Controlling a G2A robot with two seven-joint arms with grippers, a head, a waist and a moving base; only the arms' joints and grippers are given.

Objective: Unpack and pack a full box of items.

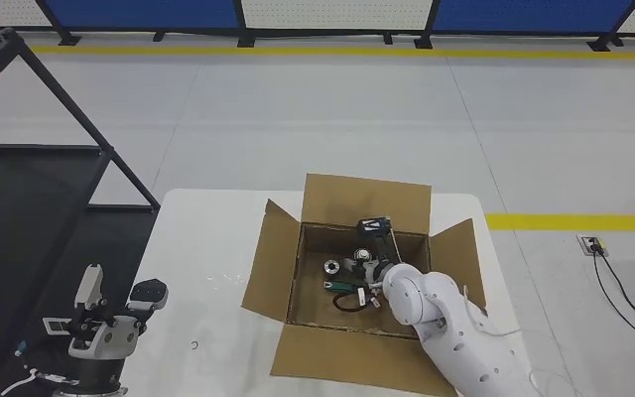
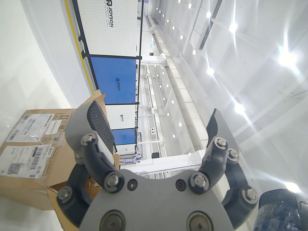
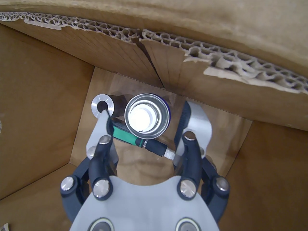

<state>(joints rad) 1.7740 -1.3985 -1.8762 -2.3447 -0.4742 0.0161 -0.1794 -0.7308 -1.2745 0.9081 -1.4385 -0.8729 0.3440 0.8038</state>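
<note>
Desk [image 1: 203, 298]: the box [image 1: 365, 203] sits mid-desk with all four flaps folded out, so an arm gets a straight drop in. There are several items inside, so I'd call this the unpack phase.

Right gripper [image 3: 146, 115] is down inside the box, jaws wide, straddling the upright can [image 3: 147, 118]. There are gaps on both sides and nothing is gripped yet. An upright can is an easy side pinch, which is probably why it's the pick.

Left gripper [image 2: 155, 116] sits off the desk's left edge by the near corner. It's wide open, empty and out of the way.

Green-handled tool [image 3: 125, 137] lies flat by the can's foot. Silver cylinder [image 3: 103, 105] is just beside one finger and could get nudged on closing.
</note>
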